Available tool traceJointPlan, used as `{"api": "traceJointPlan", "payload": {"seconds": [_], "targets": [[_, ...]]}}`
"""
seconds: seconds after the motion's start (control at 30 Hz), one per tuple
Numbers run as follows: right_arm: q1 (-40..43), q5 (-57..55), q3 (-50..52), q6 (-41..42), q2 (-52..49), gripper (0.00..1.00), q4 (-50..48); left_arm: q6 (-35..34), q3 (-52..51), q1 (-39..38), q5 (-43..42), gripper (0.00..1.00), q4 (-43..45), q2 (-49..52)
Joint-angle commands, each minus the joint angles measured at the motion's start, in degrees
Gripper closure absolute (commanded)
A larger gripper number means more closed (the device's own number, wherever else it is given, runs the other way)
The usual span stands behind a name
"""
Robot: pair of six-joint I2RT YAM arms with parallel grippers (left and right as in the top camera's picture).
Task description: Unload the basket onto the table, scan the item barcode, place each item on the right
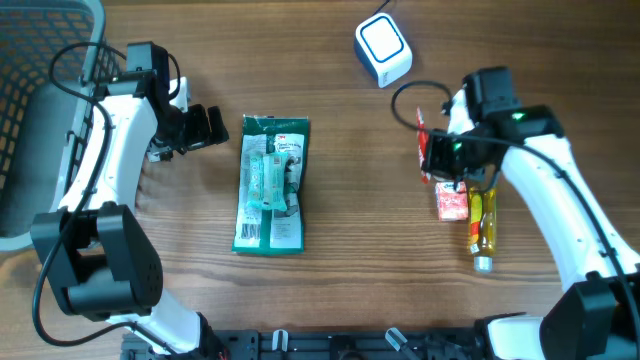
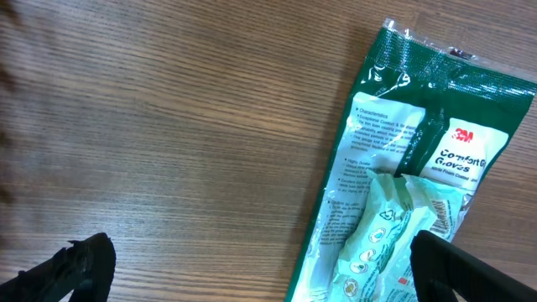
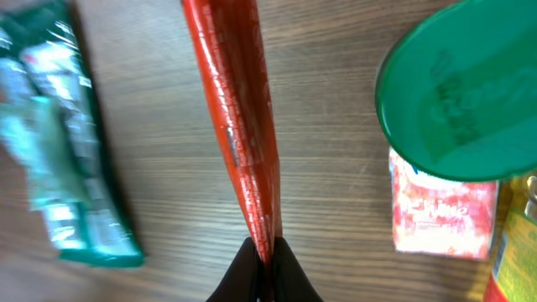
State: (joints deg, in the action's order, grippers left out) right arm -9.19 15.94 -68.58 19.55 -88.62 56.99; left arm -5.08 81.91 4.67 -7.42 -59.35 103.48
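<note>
My right gripper [image 3: 263, 262] is shut on the bottom edge of a flat red packet [image 3: 239, 117], which stands on edge and is lifted off the table. From above, that gripper [image 1: 432, 157] and the red packet [image 1: 421, 138] hang below and right of the white barcode scanner [image 1: 383, 50]. No barcode shows on the packet. My left gripper [image 1: 210, 128] is open just left of a green glove package [image 1: 270, 183]. In the left wrist view, the left gripper [image 2: 268, 277] straddles the package's left edge [image 2: 403, 193], with nothing held.
A pink-red sachet [image 1: 452, 203] and a yellow bottle [image 1: 484, 225] lie below the right gripper. A green round lid [image 3: 457, 88] sits close to the right wrist camera, above the sachet [image 3: 440, 218]. A dark wire basket [image 1: 40, 90] stands at the far left.
</note>
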Motion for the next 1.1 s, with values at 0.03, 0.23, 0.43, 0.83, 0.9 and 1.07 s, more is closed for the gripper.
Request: {"api": "traceJointPlan", "payload": {"seconds": [0.03,0.23,0.43,0.83,0.9,1.07], "targets": [[-4.52,-8.48,5.92,0.17,0.24,0.95,-4.15,0.11,-0.11,0.07,-0.48,0.0,0.0,-0.63],[-6.38,-15.21,10.08,4.63,0.22,0.95,-5.62,0.11,-0.11,0.07,-0.48,0.0,-0.02,-0.63],[-6.38,-16.22,12.46,4.61,0.22,0.81,-7.32,0.11,-0.11,0.07,-0.48,0.0,0.0,-0.63],[-6.4,-11.65,8.44,3.34,1.84,0.4,-9.27,0.09,-0.11,0.07,-0.48,0.0,-0.02,-0.63],[-6.4,-6.84,3.43,3.3,3.06,0.41,-8.44,0.11,-0.11,0.07,-0.48,0.0,-0.02,-0.63],[-6.95,12.81,0.87,3.43,3.28,0.23,-15.61,0.11,-0.11,0.07,-0.48,0.0,-0.02,-0.63]]}}
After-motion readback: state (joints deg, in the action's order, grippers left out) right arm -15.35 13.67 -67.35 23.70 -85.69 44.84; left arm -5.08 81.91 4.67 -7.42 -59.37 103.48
